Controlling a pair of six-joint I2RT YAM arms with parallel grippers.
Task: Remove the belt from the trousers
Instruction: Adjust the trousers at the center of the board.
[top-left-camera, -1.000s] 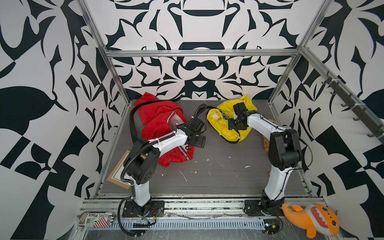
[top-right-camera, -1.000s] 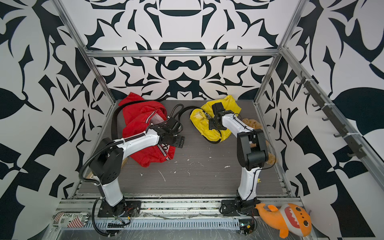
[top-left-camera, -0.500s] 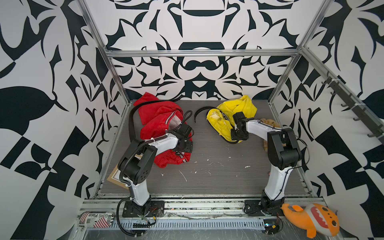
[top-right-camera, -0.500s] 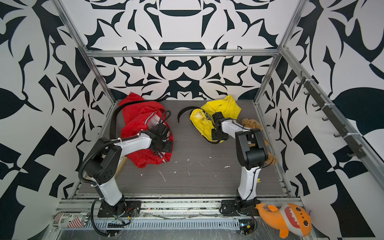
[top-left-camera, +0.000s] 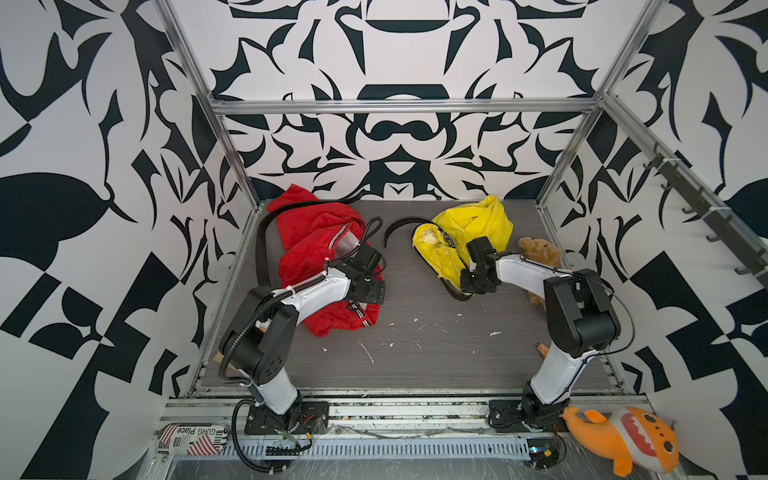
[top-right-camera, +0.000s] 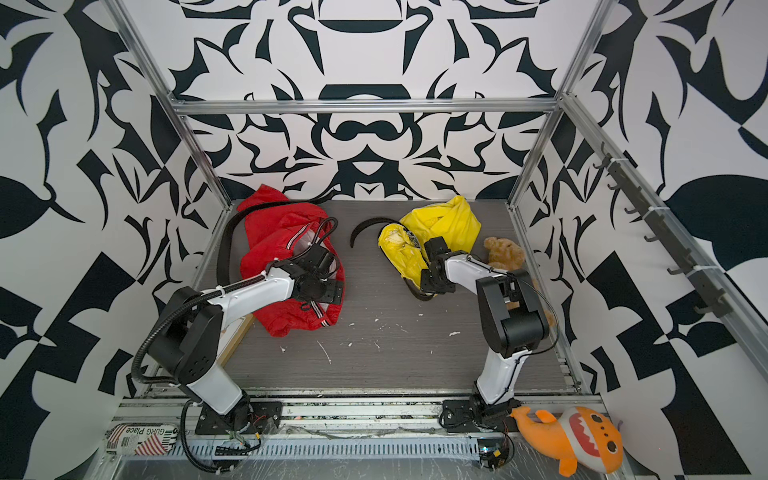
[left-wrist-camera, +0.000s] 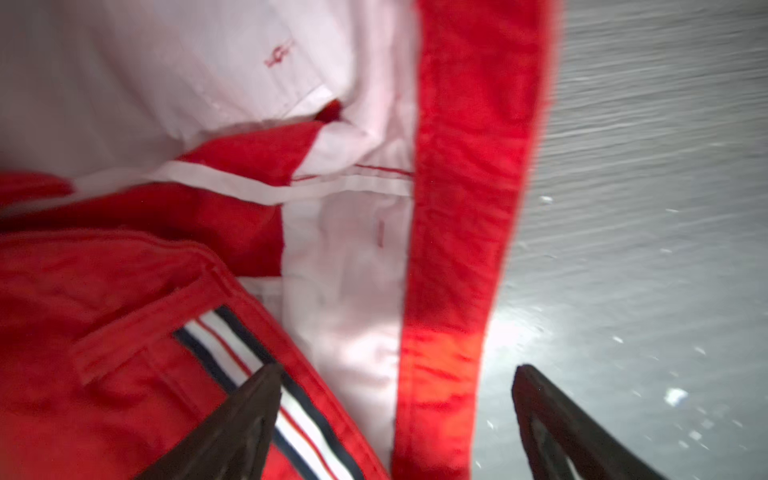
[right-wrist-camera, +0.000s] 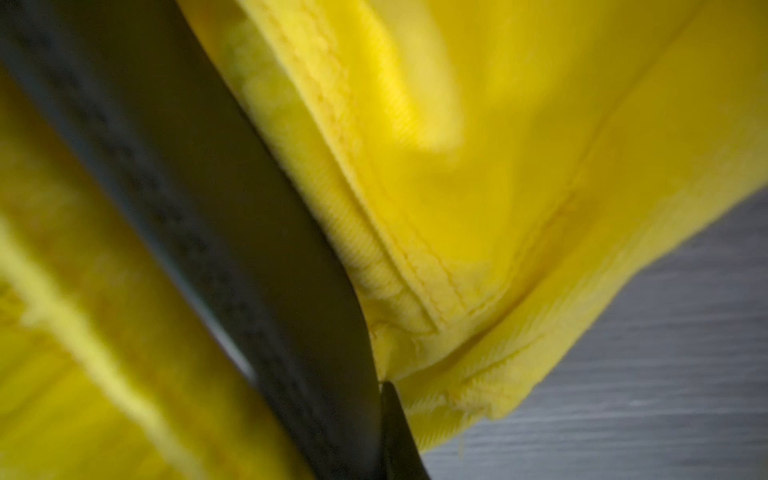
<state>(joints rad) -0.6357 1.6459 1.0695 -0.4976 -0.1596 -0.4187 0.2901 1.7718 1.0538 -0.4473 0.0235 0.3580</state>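
Dropping from the crest of the yellow trousers (top-left-camera: 478, 224) to their 6 o'clock edge, the right gripper (top-left-camera: 464, 289) meets the black belt (right-wrist-camera: 208, 208), a stiff grained strap against twill; whether it has clamped is unclear. The strap is still threaded, its tail curling at 10 o'clock, so pulling lies ahead. The left gripper (left-wrist-camera: 399, 370), wide and empty, has retreated over red trousers (top-left-camera: 316, 232).

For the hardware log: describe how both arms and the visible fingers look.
The left arm and right arm share one build: white tapered links between bulky black joint housings. A ribbed black hose runs along the left arm. The left gripper's fingers are dark, tapering wedges.
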